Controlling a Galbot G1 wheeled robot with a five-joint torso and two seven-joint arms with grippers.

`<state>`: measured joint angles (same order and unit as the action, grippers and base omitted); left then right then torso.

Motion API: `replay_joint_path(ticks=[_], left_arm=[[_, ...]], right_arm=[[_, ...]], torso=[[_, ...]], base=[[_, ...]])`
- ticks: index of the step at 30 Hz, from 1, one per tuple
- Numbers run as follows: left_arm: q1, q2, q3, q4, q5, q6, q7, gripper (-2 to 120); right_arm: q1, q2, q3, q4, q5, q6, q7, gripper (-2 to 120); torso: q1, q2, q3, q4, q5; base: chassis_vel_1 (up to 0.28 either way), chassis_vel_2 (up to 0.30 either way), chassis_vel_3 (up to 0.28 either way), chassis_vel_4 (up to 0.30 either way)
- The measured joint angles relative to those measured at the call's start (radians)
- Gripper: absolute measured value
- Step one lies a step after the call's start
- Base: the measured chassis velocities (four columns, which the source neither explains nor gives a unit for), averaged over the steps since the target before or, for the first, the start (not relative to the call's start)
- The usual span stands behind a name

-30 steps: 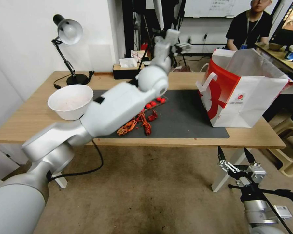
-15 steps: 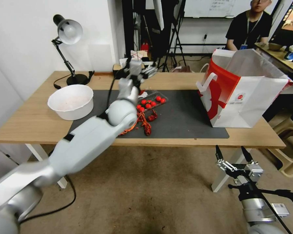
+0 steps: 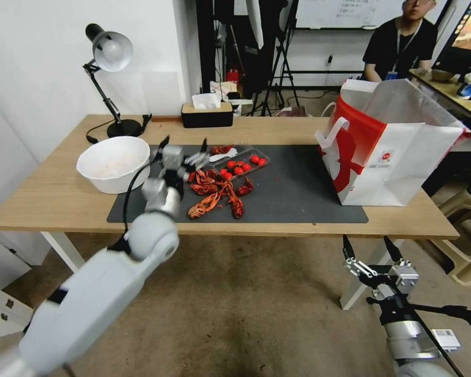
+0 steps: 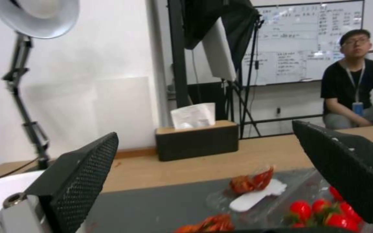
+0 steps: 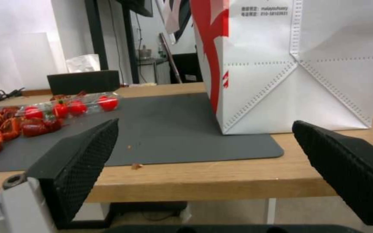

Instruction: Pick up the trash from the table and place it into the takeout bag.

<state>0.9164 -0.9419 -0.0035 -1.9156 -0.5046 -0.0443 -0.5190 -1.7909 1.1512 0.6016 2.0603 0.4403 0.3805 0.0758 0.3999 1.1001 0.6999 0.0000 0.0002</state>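
On the light-wood table (image 3: 57, 199), crayfish scraps (image 3: 214, 191) litter the grey mat (image 3: 298, 193) near the white bowl, the left gripper (image 3: 183, 149) spread wide above them, the right gripper (image 3: 369, 251) agape below the edge.

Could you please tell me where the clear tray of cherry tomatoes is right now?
In the head view, the clear tray of cherry tomatoes lies on the dark grey mat, just behind the crayfish shells and left of the takeout bag.
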Motion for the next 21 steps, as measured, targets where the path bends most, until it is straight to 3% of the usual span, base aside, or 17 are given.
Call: replay_joint_path(ticks=[6, 10, 13, 21], left_arm=[[0.165, -0.001, -0.113, -0.069, 0.038, -0.009, 0.001, 100], [0.254, 0.003, -0.145, -0.101, 0.048, -0.009, 0.013, 100], [0.384, 0.001, -0.209, -0.134, 0.071, -0.035, 0.074, 100], [0.502, -0.037, -0.276, -0.157, 0.085, -0.097, 0.144, 100]], right_arm=[[0.001, 0.004, -0.010, 0.007, -0.009, 0.000, 0.004, 100], [0.000, 0.006, -0.013, 0.009, -0.011, 0.000, 0.004, 100], [0.001, 0.004, -0.013, 0.010, -0.011, 0.001, 0.004, 100], [0.008, 0.003, -0.016, 0.007, -0.009, 0.003, 0.000, 100]], torso=[[0.000, 0.000, 0.000, 0.0000, -0.0003], [0.000, 0.000, 0.000, 0.0000, -0.0002], [0.000, 0.000, 0.000, 0.0002, -0.0001], [0.000, 0.000, 0.000, -0.0001, -0.0001]], base=[[0.000, 0.000, 0.000, 0.000], [0.000, 0.000, 0.000, 0.000], [0.000, 0.000, 0.000, 0.000], [0.000, 0.000, 0.000, 0.000]])
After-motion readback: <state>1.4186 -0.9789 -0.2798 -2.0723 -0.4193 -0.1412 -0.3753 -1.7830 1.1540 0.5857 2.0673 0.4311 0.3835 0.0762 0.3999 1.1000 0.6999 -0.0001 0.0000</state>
